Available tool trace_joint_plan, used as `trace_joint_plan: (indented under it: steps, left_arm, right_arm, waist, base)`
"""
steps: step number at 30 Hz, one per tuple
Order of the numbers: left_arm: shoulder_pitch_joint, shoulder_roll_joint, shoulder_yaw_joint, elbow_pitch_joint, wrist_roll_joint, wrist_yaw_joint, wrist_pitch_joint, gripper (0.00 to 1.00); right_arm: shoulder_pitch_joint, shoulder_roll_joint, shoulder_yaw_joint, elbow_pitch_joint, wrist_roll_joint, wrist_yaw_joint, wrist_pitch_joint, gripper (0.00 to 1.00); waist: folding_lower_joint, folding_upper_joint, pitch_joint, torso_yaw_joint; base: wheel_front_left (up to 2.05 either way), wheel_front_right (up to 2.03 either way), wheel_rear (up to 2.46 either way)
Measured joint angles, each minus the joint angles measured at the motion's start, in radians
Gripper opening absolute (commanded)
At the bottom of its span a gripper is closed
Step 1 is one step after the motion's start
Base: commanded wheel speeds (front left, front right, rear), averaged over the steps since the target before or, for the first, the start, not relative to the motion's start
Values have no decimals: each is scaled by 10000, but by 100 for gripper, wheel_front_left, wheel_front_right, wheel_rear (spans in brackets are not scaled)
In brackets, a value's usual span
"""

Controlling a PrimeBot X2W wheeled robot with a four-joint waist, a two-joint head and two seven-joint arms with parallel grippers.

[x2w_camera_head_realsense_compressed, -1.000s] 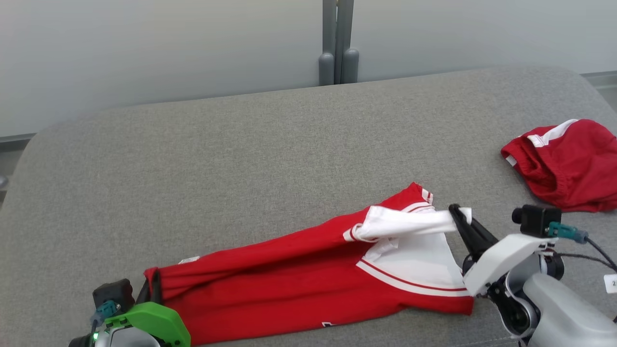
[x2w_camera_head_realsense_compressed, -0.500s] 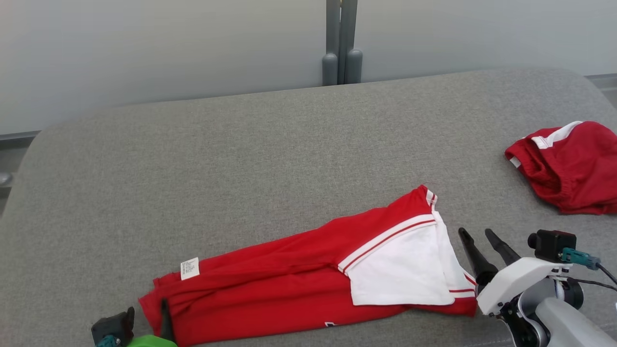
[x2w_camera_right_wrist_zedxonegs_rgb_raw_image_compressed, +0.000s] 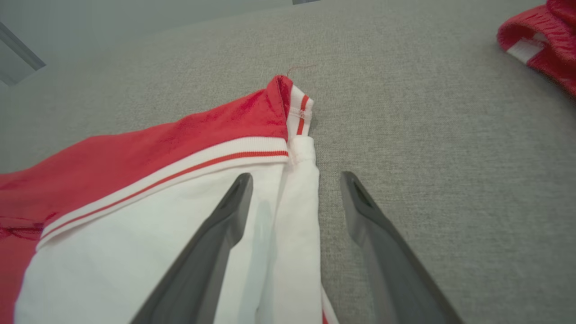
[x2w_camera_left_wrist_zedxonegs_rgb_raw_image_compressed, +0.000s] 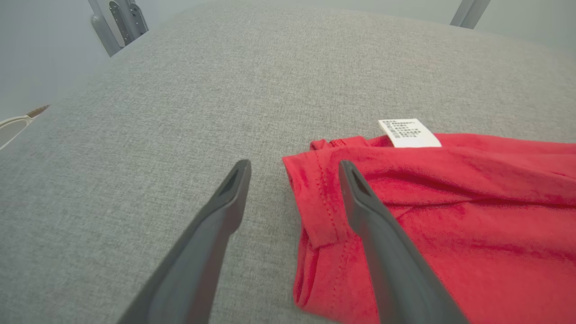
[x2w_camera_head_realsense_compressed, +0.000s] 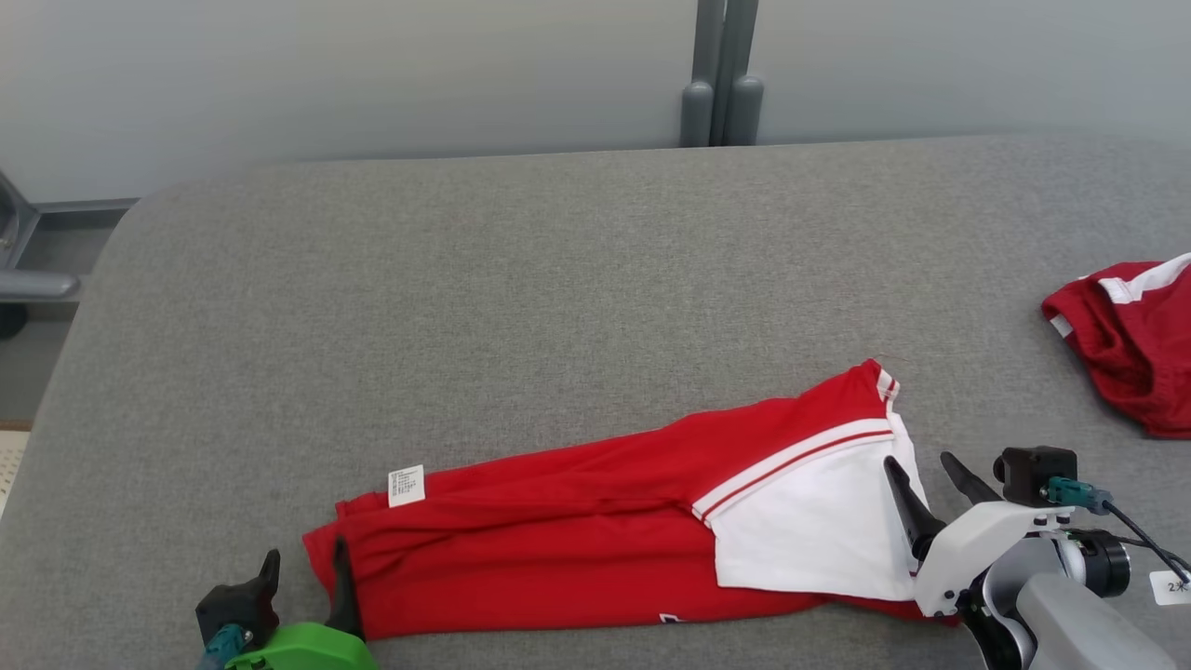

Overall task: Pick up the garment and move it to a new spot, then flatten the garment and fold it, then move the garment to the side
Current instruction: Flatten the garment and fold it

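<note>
The garment point(x2w_camera_head_realsense_compressed: 577, 521) is a red shirt with a white, red-striped sleeve, lying in a long folded strip near the front of the grey padded surface point(x2w_camera_head_realsense_compressed: 484, 279). My left gripper point(x2w_camera_head_realsense_compressed: 305, 569) is open at its left end. In the left wrist view the left gripper point(x2w_camera_left_wrist_zedxonegs_rgb_raw_image_compressed: 293, 165) straddles the red hem corner of the garment point(x2w_camera_left_wrist_zedxonegs_rgb_raw_image_compressed: 450, 207), near a white label point(x2w_camera_left_wrist_zedxonegs_rgb_raw_image_compressed: 408, 132). My right gripper point(x2w_camera_head_realsense_compressed: 919, 465) is open at the sleeve end. The right wrist view has the right gripper point(x2w_camera_right_wrist_zedxonegs_rgb_raw_image_compressed: 297, 176) over the white sleeve edge of the garment point(x2w_camera_right_wrist_zedxonegs_rgb_raw_image_compressed: 180, 139), gripping nothing.
A second red and white cloth point(x2w_camera_head_realsense_compressed: 1130, 335) lies bunched at the right edge, also seen as the cloth point(x2w_camera_right_wrist_zedxonegs_rgb_raw_image_compressed: 540, 40) at the top right of the right wrist view. Grey posts point(x2w_camera_head_realsense_compressed: 721, 93) stand behind the surface. A metal frame point(x2w_camera_head_realsense_compressed: 28, 270) sits past its left edge.
Both grippers have opened and let go of the garment. The lifted white sleeve has dropped flat onto the shirt. The whole picture has shifted, so the camera has moved.
</note>
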Motion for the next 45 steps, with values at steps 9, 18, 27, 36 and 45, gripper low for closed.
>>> trace_joint_plan:
  steps: [9, 18, 27, 36, 45]
  left_arm:
    - [-113, -2, -320, -474, -38, 94, 0, 100]
    - [-134, -2, -430, -675, 4, 96, 0, 100]
    - [-133, 0, -518, -767, -2, 96, 0, 100]
    - [-131, 0, -568, -817, -63, 96, 0, 100]
    - [35, -2, -614, -729, -123, 38, 0, 100]
  right_arm:
    - [-341, 407, -403, 1524, -407, 2, -8, 100]
    - [-460, 640, 125, 1824, 631, -61, 104, 99]
    - [-523, 360, 1099, 1478, 1701, 15, 366, 0]
    - [-1027, -407, 627, 2589, 1845, 79, 33, 0]
    - [-1188, -947, 468, 1889, 1450, -6, 2, 0]
  waist:
    - [0, 0, 344, 573]
    - [0, 0, 464, 951]
    - [0, 0, 454, 960]
    - [1, 0, 485, 883]
    - [0, 0, 280, 489]
  base:
    - [0, 0, 0]
    - [0, 0, 0]
    - [0, 0, 0]
    - [0, 0, 0]
    - [0, 0, 0]
